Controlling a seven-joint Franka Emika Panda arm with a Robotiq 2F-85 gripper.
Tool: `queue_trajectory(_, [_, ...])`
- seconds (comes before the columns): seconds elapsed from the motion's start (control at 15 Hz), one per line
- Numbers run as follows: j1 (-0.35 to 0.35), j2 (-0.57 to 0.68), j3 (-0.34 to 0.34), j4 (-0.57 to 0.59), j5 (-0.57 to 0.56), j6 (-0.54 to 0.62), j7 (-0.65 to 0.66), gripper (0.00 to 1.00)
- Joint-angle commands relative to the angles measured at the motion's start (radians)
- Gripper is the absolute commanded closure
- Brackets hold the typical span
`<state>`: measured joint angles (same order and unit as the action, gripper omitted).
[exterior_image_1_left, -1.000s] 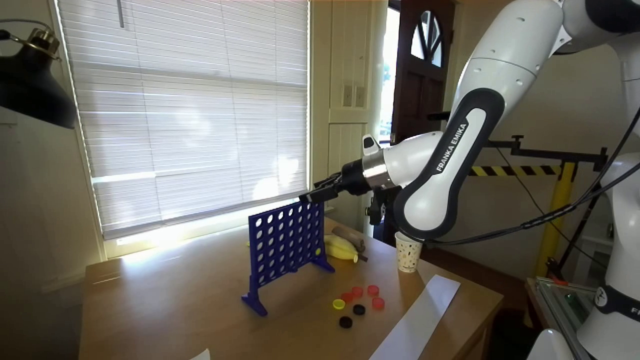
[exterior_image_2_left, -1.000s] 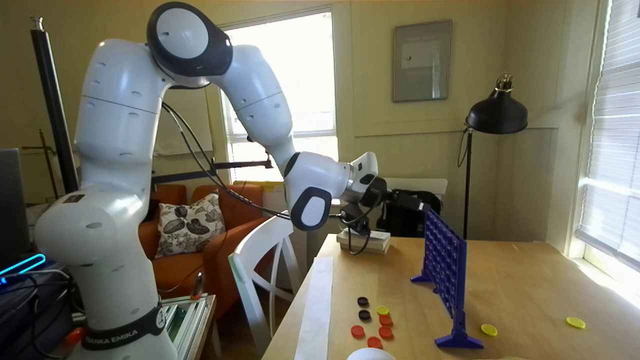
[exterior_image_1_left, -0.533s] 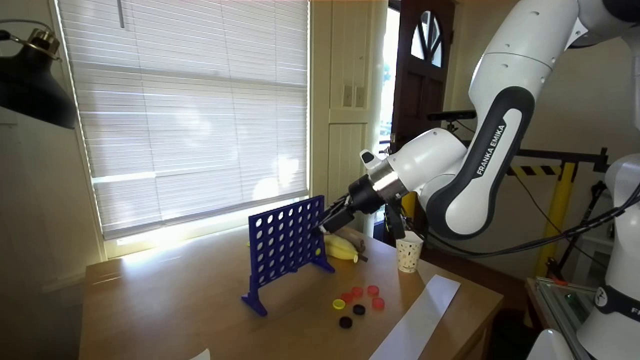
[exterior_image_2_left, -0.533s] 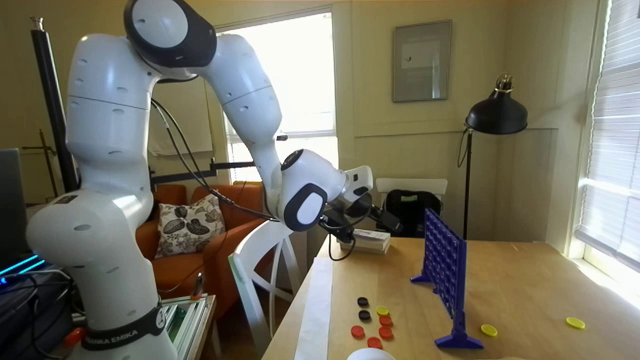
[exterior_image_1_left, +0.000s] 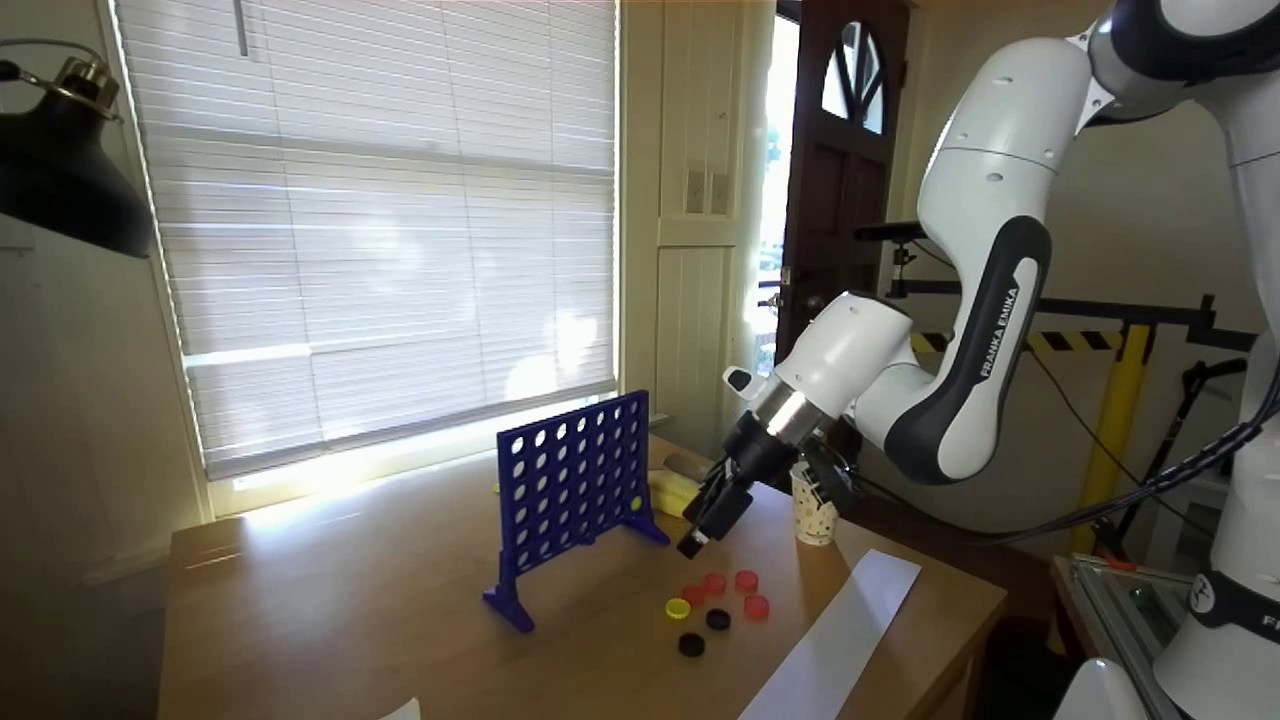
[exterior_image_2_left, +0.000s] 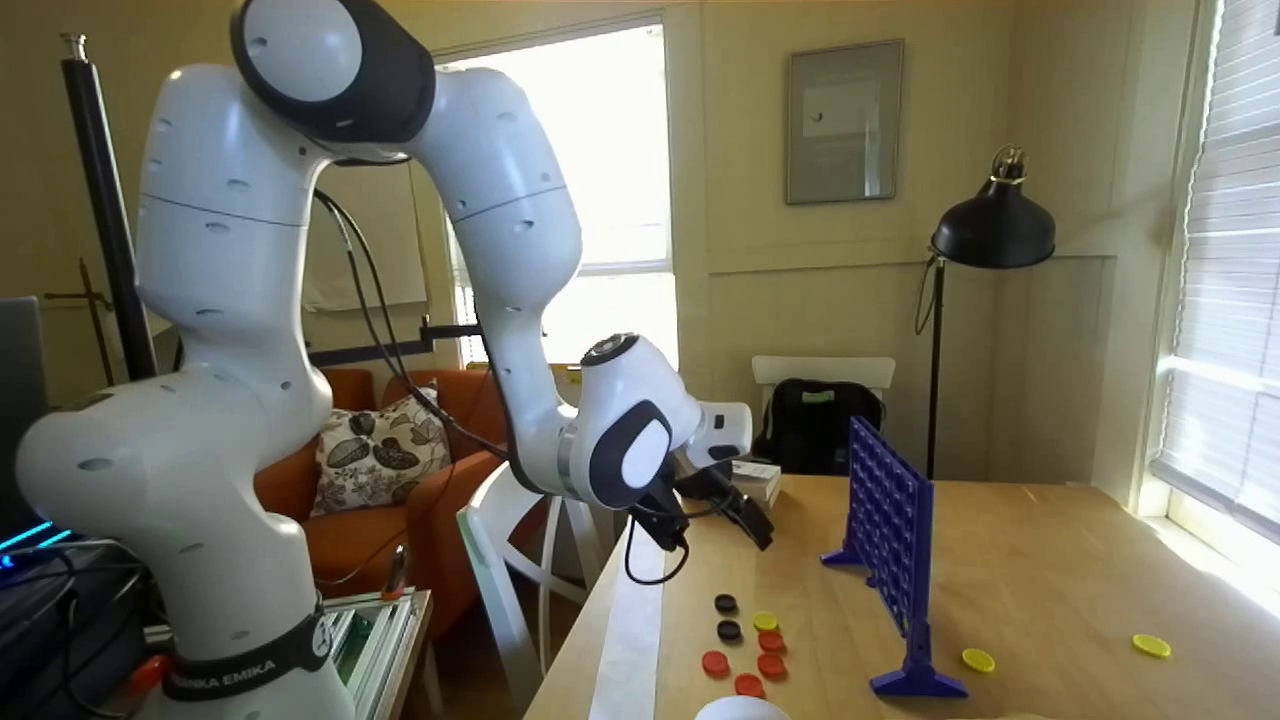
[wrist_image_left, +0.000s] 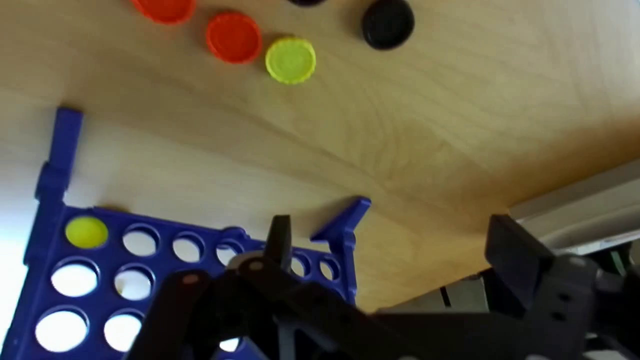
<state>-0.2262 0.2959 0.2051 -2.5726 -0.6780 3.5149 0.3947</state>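
My gripper is open and empty in the wrist view, its two black fingers wide apart above the table. In both exterior views the gripper points down and forward, beside the blue upright grid board and apart from it. The board also shows in the wrist view, with a yellow disc in a corner hole. Nearest below the gripper lie loose discs: a yellow disc, several red discs and two black discs.
A speckled paper cup and a yellow banana-like thing stand near the board. A white paper strip lies along the table edge. A white book stack sits at the back. Two yellow discs lie behind the board.
My gripper has moved down and back from the board's top edge, toward the loose discs, and tilted more downward. The board, discs and cup have not moved.
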Motion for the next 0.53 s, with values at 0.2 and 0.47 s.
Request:
queue_trajectory(0.2, [-0.295,0.124,0.228,0.104,-0.218,-0.193,0.12,0.0])
queue_trajectory(0.47, [-0.487,0.197,0.434,0.141,-0.174,-0.339,0.036,0.0])
